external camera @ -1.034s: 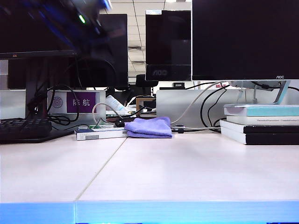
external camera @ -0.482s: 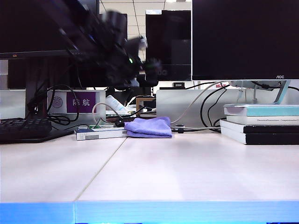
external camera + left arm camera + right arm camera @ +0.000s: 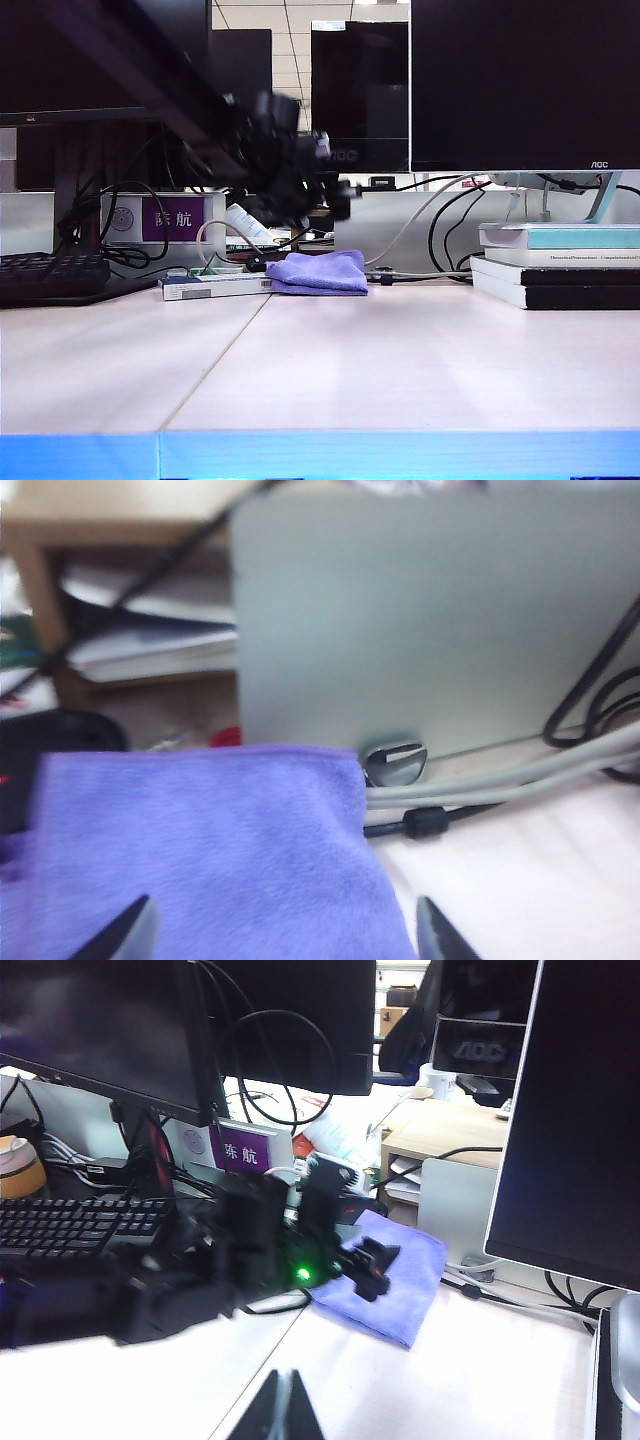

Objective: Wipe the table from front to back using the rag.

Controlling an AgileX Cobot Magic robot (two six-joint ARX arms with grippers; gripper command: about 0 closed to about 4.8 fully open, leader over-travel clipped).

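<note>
Near half of the bench (image 3: 400, 370) bare. Right end effector (image 3: 283, 1412) raised over the near bench, well short of the rag; fingertips together, holding nothing. Rag (image 3: 320, 272) at far centre, just right of a white barcoded box (image 3: 215, 287): lavender-blue, folded, soft nap. Left end effector (image 3: 335, 205) well above the rag, fingers (image 3: 130, 935) apart, empty, not touching cloth.

"AOC" is read on the middle monitor's bezel (image 3: 345, 155) and, smaller, on the right monitor (image 3: 598, 165). White characters "陈航" are shown on a purple sign (image 3: 173, 218), seen again in the right wrist view (image 3: 241, 1156). Print on the book spines (image 3: 590, 257) is too small to be read.
</note>
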